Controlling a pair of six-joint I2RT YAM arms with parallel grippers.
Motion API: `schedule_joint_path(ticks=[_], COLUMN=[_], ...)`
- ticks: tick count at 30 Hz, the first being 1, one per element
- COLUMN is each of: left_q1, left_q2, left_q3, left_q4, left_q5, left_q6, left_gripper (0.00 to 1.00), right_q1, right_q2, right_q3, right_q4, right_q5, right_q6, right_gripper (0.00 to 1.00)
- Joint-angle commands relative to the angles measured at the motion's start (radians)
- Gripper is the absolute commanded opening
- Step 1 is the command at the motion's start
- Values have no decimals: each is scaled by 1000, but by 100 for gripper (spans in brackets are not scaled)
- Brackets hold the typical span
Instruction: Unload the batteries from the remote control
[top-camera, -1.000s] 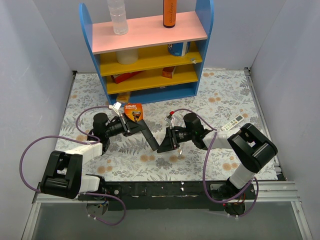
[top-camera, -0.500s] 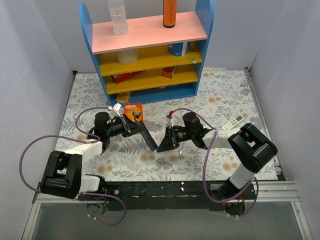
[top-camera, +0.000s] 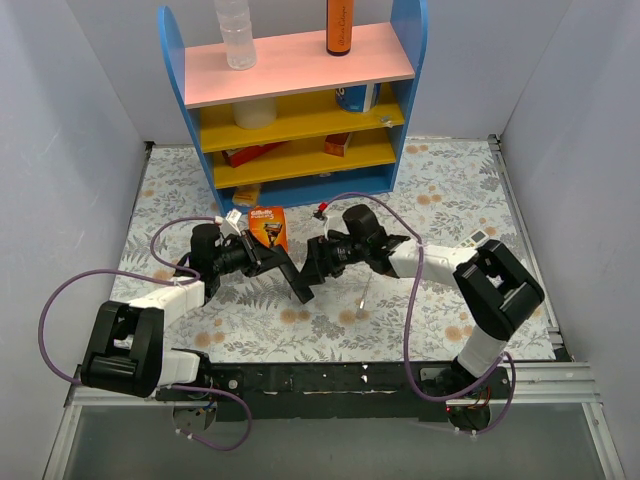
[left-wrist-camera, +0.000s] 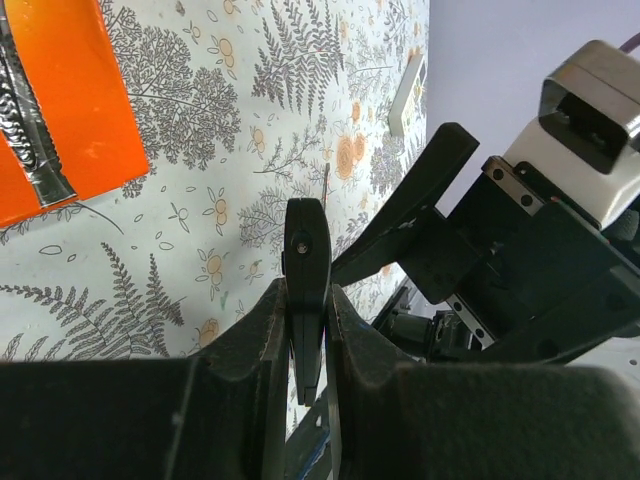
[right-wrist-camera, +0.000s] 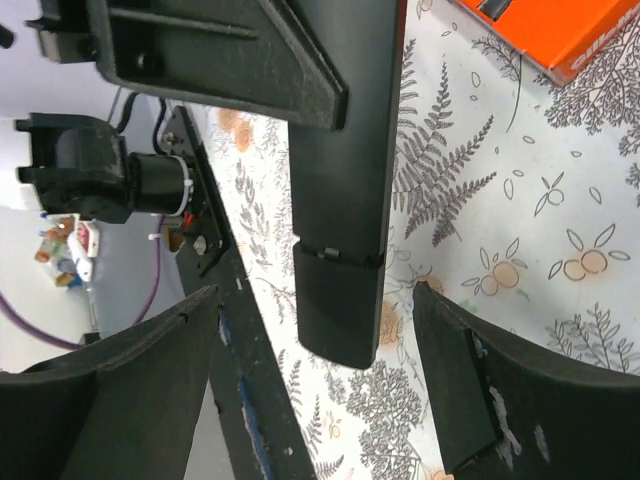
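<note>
Right hand has swung leftward, spread, over floral cloth; left hand pinches remote

right gripper jaws spread, remote control end between; orange package beyond

Orange razor package — blue shelf

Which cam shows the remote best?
Right wrist: the remote shows its broad face and a cover seam. Left wrist shows only its thin edge, clamped by the left end effector. Top external shows it small, without detail.
</note>
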Motion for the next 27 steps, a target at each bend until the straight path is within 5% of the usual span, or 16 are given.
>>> schedule_joint_path(ticks=[1,7,15,27], left_q1=[4,4,4,4], left_q2=[-2,7,7,-2], left_q3=[37,47,75,95], left_q4=[-38,-68,-157,-295], left_q5=[-22,-35,-81,-125], left_q6=[6,2,35,92], left_gripper=[0,0,0,0], right_q1=[38,79,84,84], right_q2=[68,107,82,56], right_q3=[91,137,95,46], right_q4=[-130,-172,-173,-143], right_q5=[59,115,180,169], right_q6=[-134,-165,-149,-123], right_gripper=[83,82,63,61])
